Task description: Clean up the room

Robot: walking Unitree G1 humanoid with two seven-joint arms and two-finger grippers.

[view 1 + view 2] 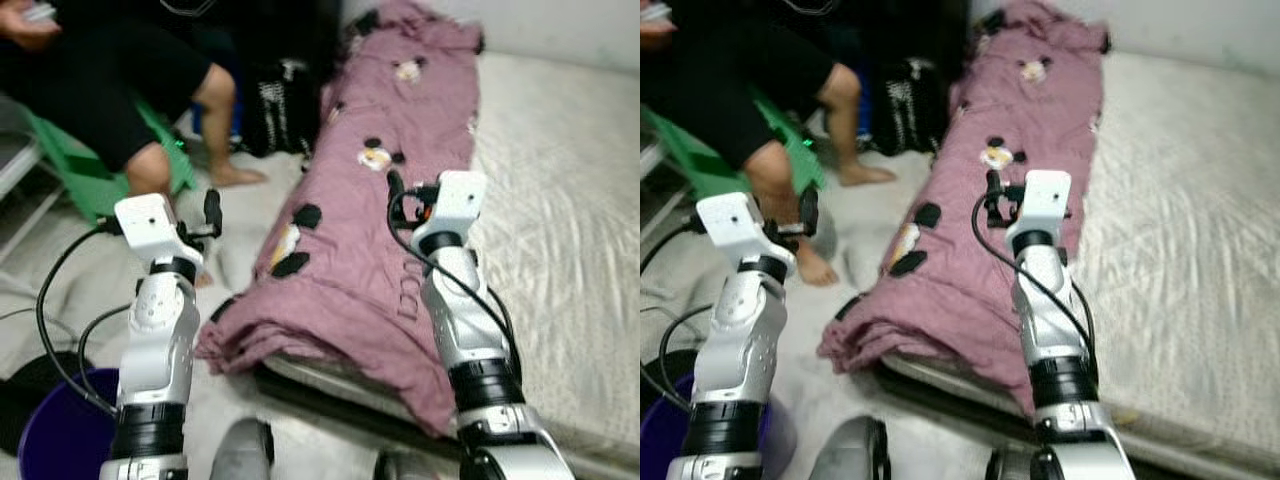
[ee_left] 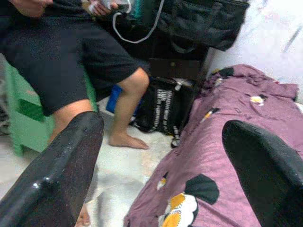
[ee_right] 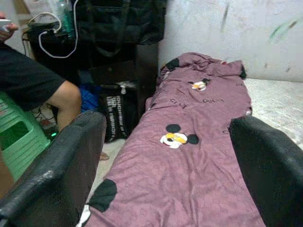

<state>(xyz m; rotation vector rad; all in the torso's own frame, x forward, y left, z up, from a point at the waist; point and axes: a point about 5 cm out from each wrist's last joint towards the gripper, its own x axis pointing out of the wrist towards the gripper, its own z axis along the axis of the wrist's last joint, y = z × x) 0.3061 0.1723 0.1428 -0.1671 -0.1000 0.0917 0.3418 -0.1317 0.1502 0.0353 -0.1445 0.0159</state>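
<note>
A long mauve blanket (image 1: pixel 400 180) printed with cartoon mouse figures lies along the left side of a low mattress (image 1: pixel 560 200), running from the wall at the far end down to the near edge, where its bunched folds spill over the mattress side toward the floor. The mattress itself wears a pale, wrinkled sheet, bare on the robot's right.

The right gripper (image 3: pixel 165 156) is raised above the middle of the blanket, not touching it. In its wrist view the two black fingers (image 3: pixel 57 165) stand wide apart with nothing between them, and the blanket stretches away beneath and ahead of them (one mouse print sits directly in the gap). From the head cameras the right arm rises from the near edge of the mattress, its white wrist block over the blanket's middle stretch.

The left gripper (image 2: pixel 161 170) is also raised, held over the floor just beside the blanket's left edge. Its fingers (image 2: pixel 61 165) are likewise spread and empty; the blanket's side lies below and toward the robot's right of it, apart from the fingers.

Left of the bed, a person (image 1: pixel 120 70) in black shorts sits on a green plastic stool (image 1: pixel 90 170), bare feet on the pale floor, holding something small in the hands. A black bag (image 1: pixel 280 100) with white lettering stands on the floor against the bed's far left side. A dark purple bucket (image 1: pixel 60 430) sits by the robot's left arm at the near left.
</note>
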